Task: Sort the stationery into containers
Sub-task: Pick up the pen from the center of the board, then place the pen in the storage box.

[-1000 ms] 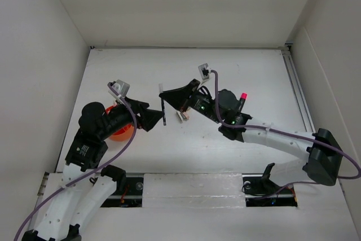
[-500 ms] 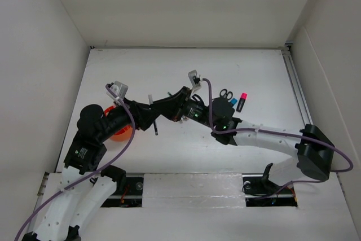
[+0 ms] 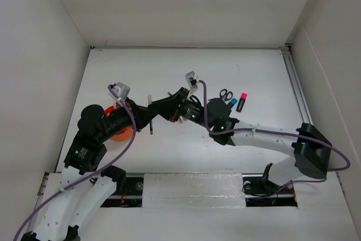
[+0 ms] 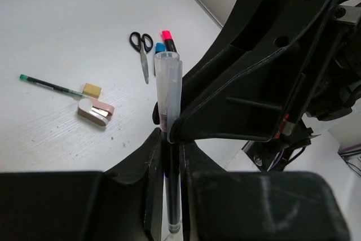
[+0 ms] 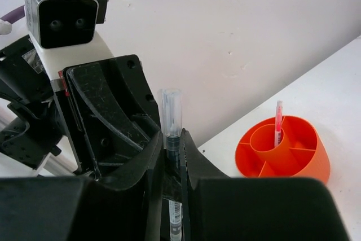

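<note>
Jointly, pen [image 4: 168, 94] between left jaws, right jaws

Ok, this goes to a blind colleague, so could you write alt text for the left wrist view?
A clear-capped pen stands clamped by the left end effector at the bottom and the black right end effector looming beside it. Behind, the white table holds scissors, a pink highlighter, a blue highlighter, a green pen and a yellow eraser.

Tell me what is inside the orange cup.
One red pen stands in the centre tube of the orange cup. Outer sections look empty; the near wall hides their floors.
</note>
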Robot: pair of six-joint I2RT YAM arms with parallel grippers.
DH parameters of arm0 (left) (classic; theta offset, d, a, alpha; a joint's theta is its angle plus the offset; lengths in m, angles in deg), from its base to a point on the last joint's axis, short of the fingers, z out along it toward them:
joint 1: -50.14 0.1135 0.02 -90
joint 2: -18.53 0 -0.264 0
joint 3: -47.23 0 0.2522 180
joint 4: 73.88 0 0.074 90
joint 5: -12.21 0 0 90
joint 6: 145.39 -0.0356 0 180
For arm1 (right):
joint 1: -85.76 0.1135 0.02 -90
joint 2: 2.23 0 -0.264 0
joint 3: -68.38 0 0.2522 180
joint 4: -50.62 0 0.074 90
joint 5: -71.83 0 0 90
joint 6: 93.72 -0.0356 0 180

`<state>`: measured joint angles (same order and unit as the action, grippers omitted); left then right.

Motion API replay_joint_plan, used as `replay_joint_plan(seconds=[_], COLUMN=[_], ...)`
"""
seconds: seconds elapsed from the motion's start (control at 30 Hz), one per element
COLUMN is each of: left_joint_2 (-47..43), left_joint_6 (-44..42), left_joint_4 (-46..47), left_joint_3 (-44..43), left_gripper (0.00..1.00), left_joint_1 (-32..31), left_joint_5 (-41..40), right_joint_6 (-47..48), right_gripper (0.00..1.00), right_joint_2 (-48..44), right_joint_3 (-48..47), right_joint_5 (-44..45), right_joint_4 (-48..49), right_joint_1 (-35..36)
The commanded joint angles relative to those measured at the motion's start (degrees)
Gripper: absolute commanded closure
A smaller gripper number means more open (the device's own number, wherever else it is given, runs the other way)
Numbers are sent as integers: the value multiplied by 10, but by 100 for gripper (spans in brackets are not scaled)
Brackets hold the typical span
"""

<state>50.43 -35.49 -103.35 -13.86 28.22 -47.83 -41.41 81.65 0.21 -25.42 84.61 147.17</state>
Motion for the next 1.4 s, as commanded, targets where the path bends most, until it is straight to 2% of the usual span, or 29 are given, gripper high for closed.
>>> replay_joint_plan(seconds=[0.0, 0.07, 0.1, 0.13, 0.17, 0.2, 0.3, 0.33, 0.5, 0.67, 0.83, 0.93, 1.13, 1.37], left_joint_2=[-3, -3, 3, 3, 3, 9, 17, 25, 52, 82, 101, 127, 128, 110], left_joint_6=[-13, -13, -13, -13, -13, -13, 0, 0, 5, -5, -17, 12, 4, -14], left_joint_4=[31, 31, 31, 31, 31, 31, 31, 31, 42, 63, 94, 71, 59, 90], left_joint_3=[-4, -4, -4, -4, -4, -4, -4, -4, 7, 7, 27, 33, 61, 93], left_gripper=[100, 100, 100, 100, 100, 100, 100, 100, 100, 100, 100, 100, 100, 100], left_joint_1=[6, 6, 6, 6, 6, 6, 6, 6, 12, 35, 35, 42, 42, 42], left_joint_5=[-26, -32, -38, -51, -61, -74, -156, -184, -406, -512, -671, -725, -824, -872], right_joint_6=[22, 30, 36, 36, 44, 44, 71, 85, 116, 138, 143, 143, 155, 165], right_gripper=[87, 60, 41, 30, 25, 15, 14, 9, 6, 5, 5, 5, 5, 2], right_joint_2=[-8, -13, -24, -31, -41, -62, -104, -137, -230, -293, -320, -336, -371, -409], right_joint_3=[-23, -23, -23, -23, -11, -6, 21, 29, 79, 130, 158, 172, 198, 215], right_joint_5=[-20, -20, -20, -14, -8, -3, 25, 35, 93, 100, 100, 100, 89, 89], right_joint_4=[4, 4, -2, -8, -8, -16, -46, -55, -111, -127, -127, -127, -127, -127], right_joint_1=[14, 14, 14, 14, 8, 8, -2, -2, -8, -8, -8, -8, -8, -13])
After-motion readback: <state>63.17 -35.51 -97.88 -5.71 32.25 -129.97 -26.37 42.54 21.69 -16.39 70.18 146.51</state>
